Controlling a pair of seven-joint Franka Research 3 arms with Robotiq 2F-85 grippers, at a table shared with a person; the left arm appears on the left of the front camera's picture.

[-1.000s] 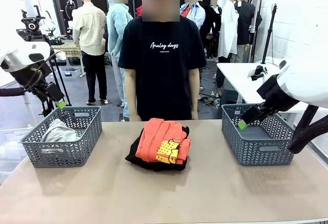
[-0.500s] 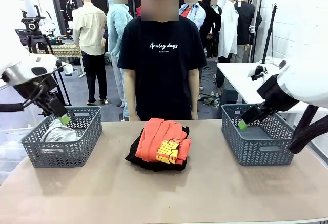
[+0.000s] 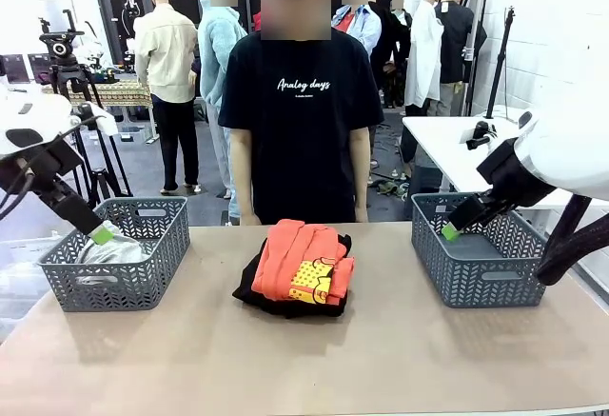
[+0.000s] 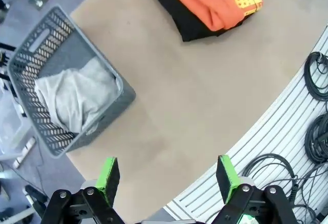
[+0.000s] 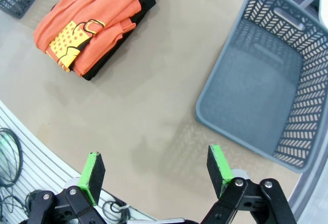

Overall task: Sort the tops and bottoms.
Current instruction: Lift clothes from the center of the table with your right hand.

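Front view, orange top on bottoms between baskets, left claw and right claw released

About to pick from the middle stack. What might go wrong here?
1. The orange top lies directly on the black bottoms; a deep pinch may lift both together.
2. The top is loosely folded and may unfold when lifted, then snag on the left basket rim.
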